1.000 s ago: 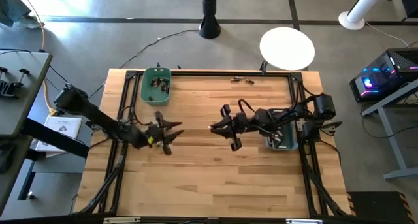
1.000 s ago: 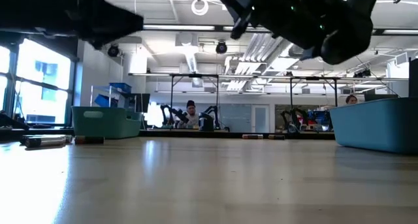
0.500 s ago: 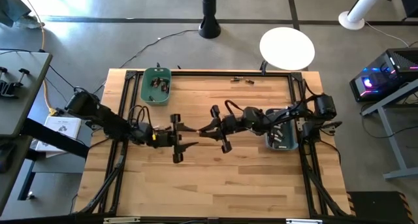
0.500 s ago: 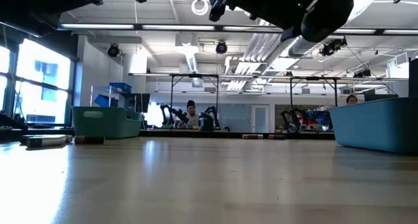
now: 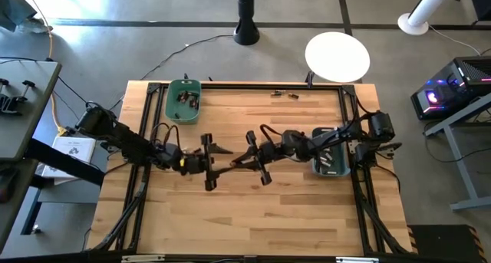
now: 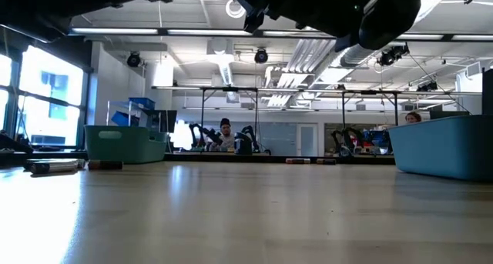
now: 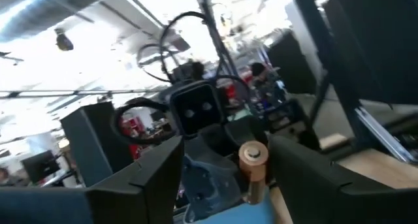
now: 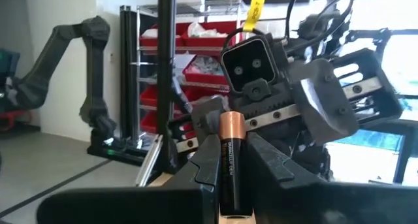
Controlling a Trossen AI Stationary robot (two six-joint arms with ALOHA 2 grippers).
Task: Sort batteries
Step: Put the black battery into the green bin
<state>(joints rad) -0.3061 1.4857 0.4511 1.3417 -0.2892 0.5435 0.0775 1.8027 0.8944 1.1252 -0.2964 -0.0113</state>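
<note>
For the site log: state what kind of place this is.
Probably a robotics lab or workshop: other robot arms at benches behind the table, red parts bins on racks, exposed ceiling ducts.

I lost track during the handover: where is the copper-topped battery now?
The copper-topped battery is clamped upright in the right tool above mid-table, facing the open left tool; the left wrist view shows it between that tool's fingers.
</note>
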